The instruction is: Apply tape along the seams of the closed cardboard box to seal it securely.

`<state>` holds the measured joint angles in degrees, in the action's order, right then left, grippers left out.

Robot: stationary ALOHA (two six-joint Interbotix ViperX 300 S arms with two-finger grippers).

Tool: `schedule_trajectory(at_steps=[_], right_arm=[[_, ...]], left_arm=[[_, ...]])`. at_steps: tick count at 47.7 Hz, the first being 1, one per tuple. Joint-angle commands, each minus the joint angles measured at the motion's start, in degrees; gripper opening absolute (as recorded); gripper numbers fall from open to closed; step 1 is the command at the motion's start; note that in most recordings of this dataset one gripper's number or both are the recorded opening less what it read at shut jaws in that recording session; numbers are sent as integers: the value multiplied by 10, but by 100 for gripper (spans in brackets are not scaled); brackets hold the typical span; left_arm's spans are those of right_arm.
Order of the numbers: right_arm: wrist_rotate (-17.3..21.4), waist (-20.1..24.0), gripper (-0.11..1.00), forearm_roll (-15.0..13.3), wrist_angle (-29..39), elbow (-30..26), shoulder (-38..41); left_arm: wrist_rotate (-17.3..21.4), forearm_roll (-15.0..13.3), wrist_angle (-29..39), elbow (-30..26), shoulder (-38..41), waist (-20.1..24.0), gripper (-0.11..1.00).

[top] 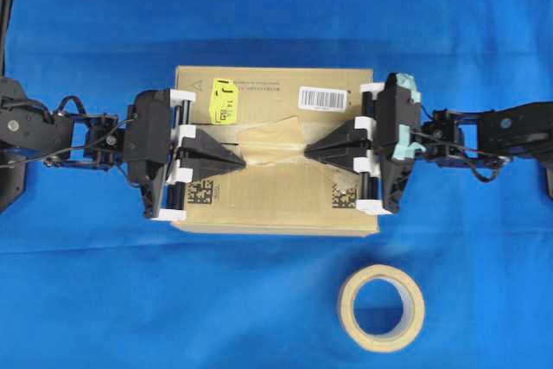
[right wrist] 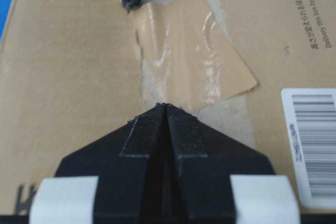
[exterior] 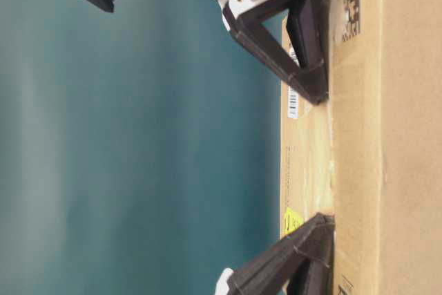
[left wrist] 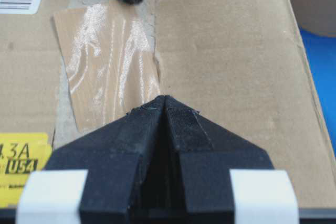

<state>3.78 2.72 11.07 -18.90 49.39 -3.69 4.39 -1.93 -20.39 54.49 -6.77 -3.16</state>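
The cardboard box (top: 276, 205) lies in the middle of the blue cloth, flaps closed. A short tan strip of tape (top: 275, 139) lies slanted over the seams (top: 228, 140), which show only as a short dark slit left of it. In the wrist views the tape (left wrist: 107, 61) (right wrist: 194, 61) looks glossy and wrinkled. My left gripper (top: 244, 162) (left wrist: 165, 98) is shut, empty, its tip on the box top at the strip's left end. My right gripper (top: 307, 153) (right wrist: 165, 106) is shut and empty too, its tip at the strip's right end.
A pale roll of tape (top: 381, 307) lies flat on the cloth in front of the box, to the right. A yellow sticker (top: 225, 103) and a white barcode label (top: 323, 98) sit on the box top. Ragged old tape bands (right wrist: 231, 124) run along the seam.
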Motion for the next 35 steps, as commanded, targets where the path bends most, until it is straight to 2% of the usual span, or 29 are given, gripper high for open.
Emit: schedule_trajectory(at_steps=[1, 6, 13, 27, 35], right_arm=[[-3, 8, 0, -9, 15, -14, -43], [-8, 9, 0, -18, 52, -19, -93], [-19, 9, 0, -20, 98, -1, -178], [-22, 9, 0, -20, 158, 91, -368], [-21, 8, 0, -20, 208, 132, -453]], left_arm=[[0, 1, 25, -22, -29, -7, 0], [1, 3, 76, -39, -84, -7, 0], [1, 3, 118, -25, -157, -7, 0], [-3, 3, 142, 77, -348, -6, 0], [-3, 3, 178, 129, -455, -3, 0]])
